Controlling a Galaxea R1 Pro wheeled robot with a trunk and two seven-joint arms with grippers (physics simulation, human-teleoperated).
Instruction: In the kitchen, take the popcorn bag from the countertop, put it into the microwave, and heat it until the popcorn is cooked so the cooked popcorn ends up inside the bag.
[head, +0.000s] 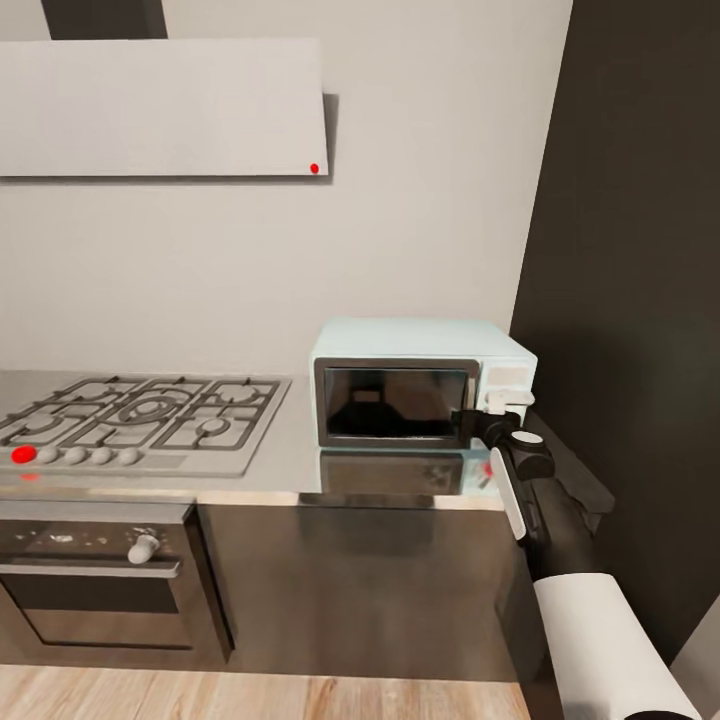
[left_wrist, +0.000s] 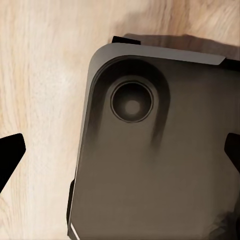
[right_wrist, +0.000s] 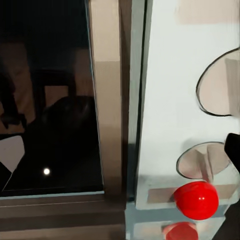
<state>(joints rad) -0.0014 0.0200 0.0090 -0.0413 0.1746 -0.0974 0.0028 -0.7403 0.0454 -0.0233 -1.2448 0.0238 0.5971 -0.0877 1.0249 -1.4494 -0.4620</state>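
Right gripper (head: 497, 412) of mine hovers at the microwave (head: 420, 380) control panel, fingers apparently parted; its shut glass door (head: 395, 403) sits just beside, gas hob (head: 140, 415) well apart along the countertop (head: 290, 450).

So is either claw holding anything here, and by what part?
Nothing visibly held. The right claw sits at the microwave control panel; whether it grips a knob cannot be told. The left claw hangs open over the robot's base.
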